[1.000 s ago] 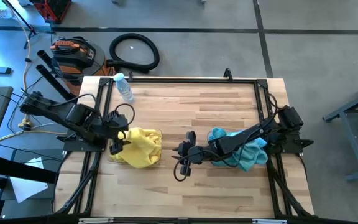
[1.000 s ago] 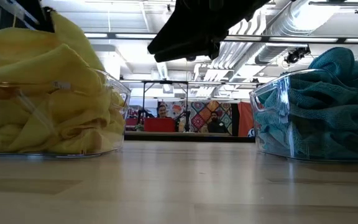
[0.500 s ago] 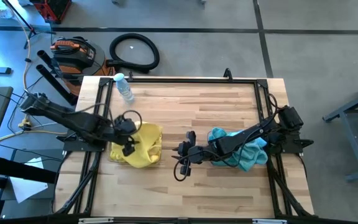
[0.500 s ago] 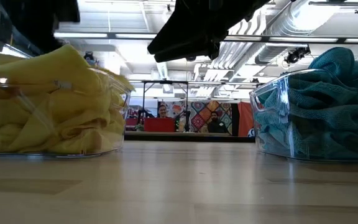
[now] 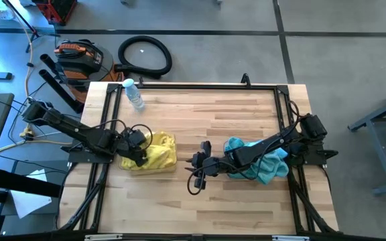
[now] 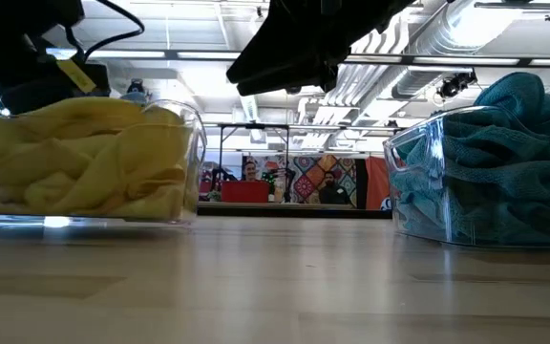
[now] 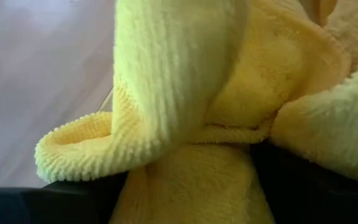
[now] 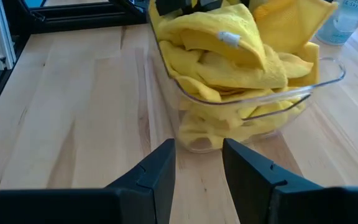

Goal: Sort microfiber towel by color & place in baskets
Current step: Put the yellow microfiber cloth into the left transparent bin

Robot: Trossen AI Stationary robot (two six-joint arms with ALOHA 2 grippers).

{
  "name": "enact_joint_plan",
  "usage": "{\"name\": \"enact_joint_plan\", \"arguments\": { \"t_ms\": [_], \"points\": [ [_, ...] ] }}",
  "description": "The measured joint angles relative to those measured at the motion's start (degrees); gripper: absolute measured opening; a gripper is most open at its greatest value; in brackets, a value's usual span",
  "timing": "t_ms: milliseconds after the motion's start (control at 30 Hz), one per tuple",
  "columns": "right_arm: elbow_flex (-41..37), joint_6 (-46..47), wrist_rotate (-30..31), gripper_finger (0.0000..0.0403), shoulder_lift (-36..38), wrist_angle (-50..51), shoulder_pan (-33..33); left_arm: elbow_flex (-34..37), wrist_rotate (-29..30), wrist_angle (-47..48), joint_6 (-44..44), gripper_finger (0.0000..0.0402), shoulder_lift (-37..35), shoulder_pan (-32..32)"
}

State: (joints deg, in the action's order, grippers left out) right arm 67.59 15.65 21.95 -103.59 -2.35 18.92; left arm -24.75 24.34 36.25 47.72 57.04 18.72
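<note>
Yellow microfiber towels [image 5: 158,155] fill the left basket [image 8: 319,84]; teal towels [image 5: 263,164] the other. Left gripper [image 5: 138,151], spread wide, presses into the yellow pile. Right gripper [image 8: 196,163] hovers beside that basket, parted, empty. Towels appear soft, light, compressible: pinch a raised fold.

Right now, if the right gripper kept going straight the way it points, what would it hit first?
Probably the clear basket of yellow towels. The right gripper, jaws open and empty, aims across bare table at its near wall; depth is hard to judge.
</note>
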Motion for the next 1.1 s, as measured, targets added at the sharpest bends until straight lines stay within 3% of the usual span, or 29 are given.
{"name": "enact_joint_plan", "arguments": {
  "t_ms": [433,767,1100],
  "points": [
    [0.0,0.9,0.0,0.0129,0.0,0.0,0.0,-7.9,-8.7,5.1,-4.8,0.0287,0.3,0.1],
    [0.0,1.0,0.0,0.0129,0.0,1.4,0.0,-16.2,-6.2,6.9,-11.6,0.0287,0.2,0.1],
    [0.0,1.0,0.0,0.0129,0.0,2.2,0.0,-12.0,-6.0,2.7,-7.3,0.0287,3.1,3.7]
  ]
}}
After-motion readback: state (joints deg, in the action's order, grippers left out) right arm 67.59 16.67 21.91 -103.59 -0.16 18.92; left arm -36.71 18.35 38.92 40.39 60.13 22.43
